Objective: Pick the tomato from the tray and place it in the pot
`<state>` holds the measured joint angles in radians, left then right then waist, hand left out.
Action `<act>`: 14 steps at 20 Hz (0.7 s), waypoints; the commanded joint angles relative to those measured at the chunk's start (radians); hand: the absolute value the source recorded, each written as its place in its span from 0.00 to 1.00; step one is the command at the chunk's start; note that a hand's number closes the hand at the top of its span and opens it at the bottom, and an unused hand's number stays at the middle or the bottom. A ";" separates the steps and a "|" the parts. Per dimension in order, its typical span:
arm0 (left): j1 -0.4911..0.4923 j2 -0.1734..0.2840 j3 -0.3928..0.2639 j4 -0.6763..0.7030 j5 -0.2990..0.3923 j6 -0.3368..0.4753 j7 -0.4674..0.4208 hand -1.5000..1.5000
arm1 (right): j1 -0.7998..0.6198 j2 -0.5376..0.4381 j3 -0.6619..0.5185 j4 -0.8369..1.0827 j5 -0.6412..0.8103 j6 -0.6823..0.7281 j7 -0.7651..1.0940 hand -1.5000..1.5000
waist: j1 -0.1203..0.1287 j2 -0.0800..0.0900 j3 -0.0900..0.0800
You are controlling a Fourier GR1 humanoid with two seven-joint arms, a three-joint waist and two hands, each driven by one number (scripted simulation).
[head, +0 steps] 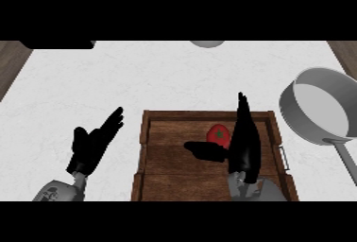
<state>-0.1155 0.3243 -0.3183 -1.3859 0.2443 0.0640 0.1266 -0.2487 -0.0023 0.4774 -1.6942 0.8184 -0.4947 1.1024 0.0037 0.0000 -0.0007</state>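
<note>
From the head view, a white counter fills most of the scene, with a wooden tray lying on it at lower centre. The tomato — red with a small green stem patch — sits on the tray's floor toward the far right part, inside the raised rim.

The right hand is over the tray, its fingers stretched out straight and pointing away from the robot, its thumb spread to the left. The tomato lies in the gap between thumb and fingers, just beside the fingers; whether it is touched cannot be told. The hand is spread wide and holds nothing.

The left hand is over bare counter to the left of the tray, fingers straight and angled up to the right — open, with nothing in it.

The pot, grey with a pale inside, stands on the counter to the right of the tray's far corner, its long handle running toward the lower right edge. Nothing shows inside it.

At the top edge, a dark object and a pale rounded object are cut off by the view.
</note>
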 commanded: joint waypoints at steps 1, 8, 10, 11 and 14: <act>-0.049 -0.005 0.031 0.049 -0.007 -0.031 0.013 0.50 | 0.047 0.002 0.008 0.046 -0.029 0.018 0.041 0.00 | -0.006 0.001 0.001; 0.014 -0.015 0.089 -0.012 -0.026 -0.079 0.028 0.50 | 0.198 -0.011 0.008 -0.083 0.079 0.001 -0.018 0.00 | -0.006 -0.002 0.001; -0.042 -0.015 0.137 0.118 -0.032 -0.137 -0.038 0.50 | 0.236 -0.028 -0.017 -0.054 0.004 -0.035 -0.129 0.00 | -0.007 0.000 0.001; 0.012 -0.060 0.102 0.080 -0.078 -0.111 -0.052 0.50 | 0.178 0.001 -0.007 -0.020 0.003 -0.062 -0.111 0.00 | -0.004 0.000 0.001; 0.006 -0.078 0.090 0.088 -0.082 -0.089 -0.043 0.50 | 0.262 -0.014 -0.027 -0.046 -0.133 -0.115 -0.285 0.00 | -0.006 0.000 0.001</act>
<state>-0.1007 0.2733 -0.2282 -1.3205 0.1812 -0.0245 0.0833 -0.0483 -0.0151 0.4531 -1.7210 0.7790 -0.5548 0.9306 -0.0010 -0.0004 0.0001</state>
